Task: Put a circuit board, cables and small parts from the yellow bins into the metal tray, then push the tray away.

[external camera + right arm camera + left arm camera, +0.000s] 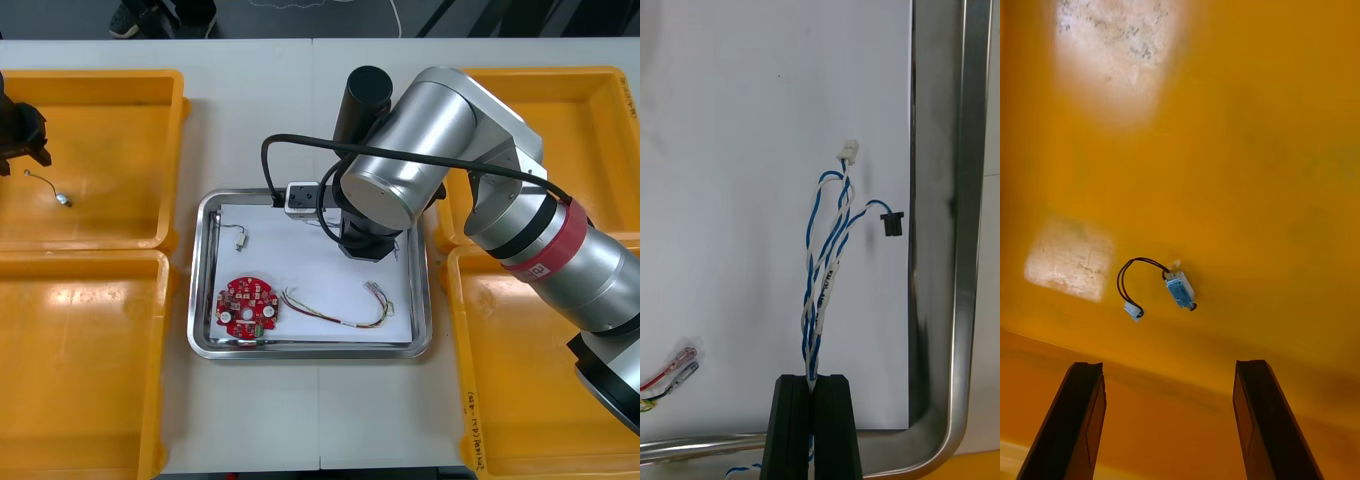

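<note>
My right gripper (814, 382) is shut on a twisted blue and white cable (824, 262). The cable hangs over the white inside of the metal tray (970, 225), near a corner. In the front view my right arm (400, 170) reaches over the tray's (310, 348) far right part and covers its own fingers. In the tray lie a round red circuit board (249, 305), a red and yellow cable (340, 308) and a small metal part (241, 237). My left gripper (1169, 375) stands open above a small metal part with a black wire (1180, 289) in the far left yellow bin (100, 90).
Two yellow bins stand at each side: far left, near left (80, 360), far right (570, 90) and near right (520, 400). The red and yellow cable's ends (677, 367) lie near my right fingers. Bare table runs in front of and behind the tray.
</note>
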Controlling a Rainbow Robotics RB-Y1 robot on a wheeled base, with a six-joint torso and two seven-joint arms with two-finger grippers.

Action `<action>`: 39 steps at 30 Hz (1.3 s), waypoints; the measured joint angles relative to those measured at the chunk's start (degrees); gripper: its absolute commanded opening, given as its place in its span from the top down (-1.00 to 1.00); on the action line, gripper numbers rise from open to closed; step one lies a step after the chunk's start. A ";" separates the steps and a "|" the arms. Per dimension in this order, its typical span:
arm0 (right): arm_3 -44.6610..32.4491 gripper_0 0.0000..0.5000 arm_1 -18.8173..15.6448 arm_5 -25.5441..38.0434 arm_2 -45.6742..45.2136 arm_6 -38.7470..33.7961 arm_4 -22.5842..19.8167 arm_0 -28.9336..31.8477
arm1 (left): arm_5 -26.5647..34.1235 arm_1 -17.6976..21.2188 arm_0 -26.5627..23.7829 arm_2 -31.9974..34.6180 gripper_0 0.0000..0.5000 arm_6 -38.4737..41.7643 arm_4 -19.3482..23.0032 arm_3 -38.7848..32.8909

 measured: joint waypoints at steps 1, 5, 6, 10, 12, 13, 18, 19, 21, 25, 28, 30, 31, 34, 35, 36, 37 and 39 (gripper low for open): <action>0.29 1.00 0.00 -0.38 0.17 0.32 0.00 0.00 | -0.41 0.00 0.00 -0.61 -1.00 0.00 0.10 0.75; 0.85 1.00 0.00 -1.25 1.48 2.69 0.01 0.01 | -2.52 -0.22 0.00 -1.40 -1.00 0.00 0.26 4.30; 0.87 1.00 0.00 -1.66 1.95 2.81 0.02 0.01 | -3.08 -0.33 0.00 -1.40 -1.00 0.00 0.26 5.24; 1.35 1.00 0.01 -3.84 3.71 2.81 0.02 0.01 | -5.33 -1.11 0.00 -1.40 -1.00 0.00 0.26 8.18; 2.06 1.00 0.02 -5.00 4.36 2.81 -0.03 0.01 | -6.14 -1.68 0.00 -1.40 -1.00 0.00 0.26 9.04; 2.56 1.00 0.02 -5.44 4.63 2.81 -0.07 0.01 | -6.60 -1.96 0.00 -1.40 -1.00 0.00 0.26 9.27; 4.95 1.00 0.03 -7.29 5.13 2.81 -1.20 0.01 | -9.05 -3.10 0.01 -1.40 -1.00 0.00 0.26 9.46; 5.24 1.00 0.03 -7.61 5.24 2.81 -1.33 0.01 | -9.45 -3.29 0.02 -1.40 -1.00 0.00 0.26 9.46; 5.77 1.00 0.03 -8.15 5.69 2.81 -1.42 0.01 | -9.93 -3.60 0.04 -1.40 -1.00 0.00 0.26 9.46; 6.45 1.00 0.03 -9.92 7.34 2.81 -1.60 0.01 | -11.11 -3.82 0.33 -1.40 -1.00 0.00 0.26 9.46; 6.46 1.00 0.04 -10.84 8.22 2.81 -1.60 0.01 | -12.30 -3.87 0.94 -1.40 -1.00 0.00 0.26 9.46; 6.47 1.00 0.04 -11.63 8.73 2.80 -1.61 0.01 | -12.84 -3.90 1.44 -1.40 -1.00 0.00 0.26 9.46; 6.50 1.00 0.04 -12.11 9.11 2.80 -1.61 0.01 | -13.02 -3.93 1.69 -1.40 -1.00 0.00 0.26 9.46; 6.64 1.00 0.05 -13.07 10.23 2.79 -1.61 0.01 | -13.38 -4.06 2.20 -1.40 -1.00 0.00 0.31 9.46; 6.69 1.00 0.05 -13.08 10.47 2.79 -1.61 0.01 | -13.46 -4.11 2.32 -1.40 -1.00 0.00 0.33 9.46; 6.74 1.00 0.05 -13.08 10.60 2.79 -1.61 0.01 | -13.51 -4.15 2.43 -1.40 -1.00 0.00 0.35 9.46; 6.80 1.00 0.05 -13.09 10.69 2.79 -1.61 0.01 | -13.59 -4.19 2.56 -1.40 -1.00 0.00 0.37 9.46; 7.13 1.00 0.06 -13.12 10.75 2.78 -1.61 0.01 | -13.65 -4.32 2.80 -1.40 -1.00 0.00 0.42 9.46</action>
